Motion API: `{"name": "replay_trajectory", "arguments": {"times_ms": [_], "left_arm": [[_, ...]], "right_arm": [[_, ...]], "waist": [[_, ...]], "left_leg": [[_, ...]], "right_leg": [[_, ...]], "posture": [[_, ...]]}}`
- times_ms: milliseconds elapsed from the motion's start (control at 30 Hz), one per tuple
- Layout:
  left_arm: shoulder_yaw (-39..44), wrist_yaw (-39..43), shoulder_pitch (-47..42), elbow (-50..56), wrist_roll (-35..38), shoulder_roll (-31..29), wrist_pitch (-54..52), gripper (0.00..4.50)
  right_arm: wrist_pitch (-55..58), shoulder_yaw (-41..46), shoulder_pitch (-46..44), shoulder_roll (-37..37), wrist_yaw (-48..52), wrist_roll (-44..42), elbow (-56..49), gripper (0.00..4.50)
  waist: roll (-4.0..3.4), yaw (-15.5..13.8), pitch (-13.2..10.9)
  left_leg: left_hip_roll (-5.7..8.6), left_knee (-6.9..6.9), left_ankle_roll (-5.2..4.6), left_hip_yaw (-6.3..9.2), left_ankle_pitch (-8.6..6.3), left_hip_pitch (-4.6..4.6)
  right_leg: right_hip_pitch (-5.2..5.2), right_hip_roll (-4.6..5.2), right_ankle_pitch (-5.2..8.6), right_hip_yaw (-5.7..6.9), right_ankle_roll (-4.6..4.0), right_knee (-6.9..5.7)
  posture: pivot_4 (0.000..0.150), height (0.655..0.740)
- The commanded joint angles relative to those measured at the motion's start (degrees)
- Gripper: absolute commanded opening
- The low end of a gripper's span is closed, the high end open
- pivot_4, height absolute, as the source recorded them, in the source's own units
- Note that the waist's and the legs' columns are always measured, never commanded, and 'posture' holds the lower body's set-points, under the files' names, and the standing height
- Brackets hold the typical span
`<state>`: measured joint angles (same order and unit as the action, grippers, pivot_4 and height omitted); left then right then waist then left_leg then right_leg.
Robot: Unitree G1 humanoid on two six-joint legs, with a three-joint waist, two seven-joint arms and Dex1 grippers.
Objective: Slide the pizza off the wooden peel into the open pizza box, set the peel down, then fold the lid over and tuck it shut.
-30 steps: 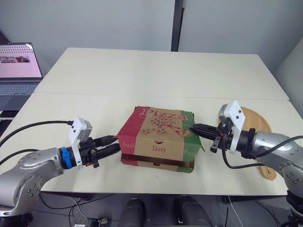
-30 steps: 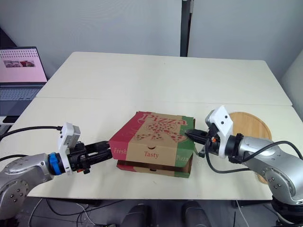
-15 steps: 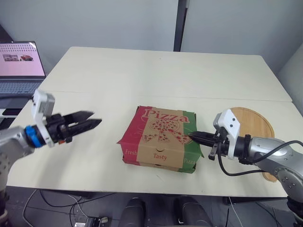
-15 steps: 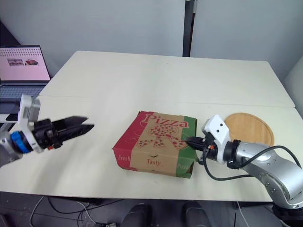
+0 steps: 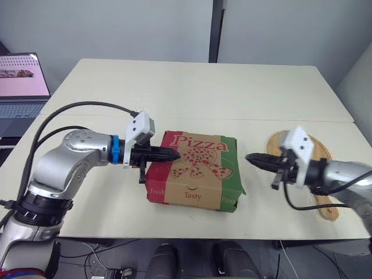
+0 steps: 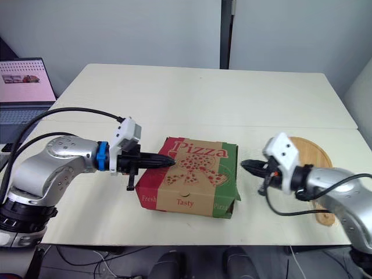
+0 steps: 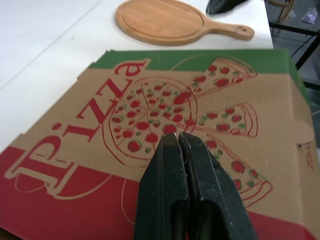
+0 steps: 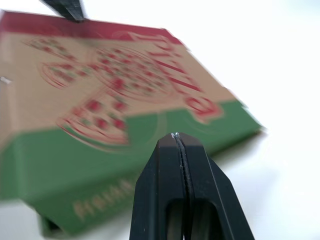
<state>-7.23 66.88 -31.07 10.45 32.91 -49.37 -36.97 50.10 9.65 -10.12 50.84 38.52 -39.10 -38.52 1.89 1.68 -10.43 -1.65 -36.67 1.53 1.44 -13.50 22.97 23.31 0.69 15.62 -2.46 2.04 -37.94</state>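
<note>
Clearly reads "Pizza" in red across the brown lid of the pizza box (image 5: 195,171), "Fresh" and "Tasty" on the front wall; red band at 9 o'clock, green at 3. Sits closed on the worktop (image 5: 174,87), toward 6 o'clock. Left tool (image 5: 176,155) pinched shut, empty, tips over the printed pizza. Right tool (image 5: 249,157) likewise shut and empty, just off the box at 3 o'clock. Wooden peel (image 7: 172,22) flat beyond.
</note>
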Motion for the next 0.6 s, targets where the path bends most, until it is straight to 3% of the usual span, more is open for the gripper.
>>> {"name": "replay_trajectory", "arguments": {"times_ms": [33, 233, 600], "left_arm": [[0.2, 1.3, -1.2, 0.0, -1.4, 0.6, 1.8, 0.03], [0.6, 2.7, -0.9, -0.4, -2.2, 0.9, 2.3, 0.03], [0.5, 3.2, -0.4, 0.1, -3.1, 1.1, 2.0, 0.03]], "right_arm": [[-3.2, 0.5, 4.9, 4.0, 4.2, 3.0, -0.7, 0.00], [-6.8, -2.4, 11.5, 2.4, 5.5, 5.2, -0.2, 0.00], [-4.1, -8.0, 6.5, -1.1, 5.2, 2.2, -2.1, 0.00]], "waist": [[0.00, -0.1, 0.0], [0.00, 0.1, 0.0], [0.01, 0.1, 0.0]], "left_leg": [[0.01, 0.00, 0.00, 0.00, 0.00, 0.00], [0.01, -0.08, 0.00, -0.03, 0.00, 0.00], [0.00, -0.17, 0.00, 0.00, 0.00, -0.02]], "right_leg": [[0.00, 0.00, 0.01, 0.00, 0.00, 0.00], [-0.02, 0.00, 0.00, -0.03, 0.01, -0.03], [-0.04, -0.01, -0.01, -0.03, 0.03, -0.09]], "posture": [[0.150, 0.7325], [0.150, 0.7325], [0.150, 0.7325]]}}
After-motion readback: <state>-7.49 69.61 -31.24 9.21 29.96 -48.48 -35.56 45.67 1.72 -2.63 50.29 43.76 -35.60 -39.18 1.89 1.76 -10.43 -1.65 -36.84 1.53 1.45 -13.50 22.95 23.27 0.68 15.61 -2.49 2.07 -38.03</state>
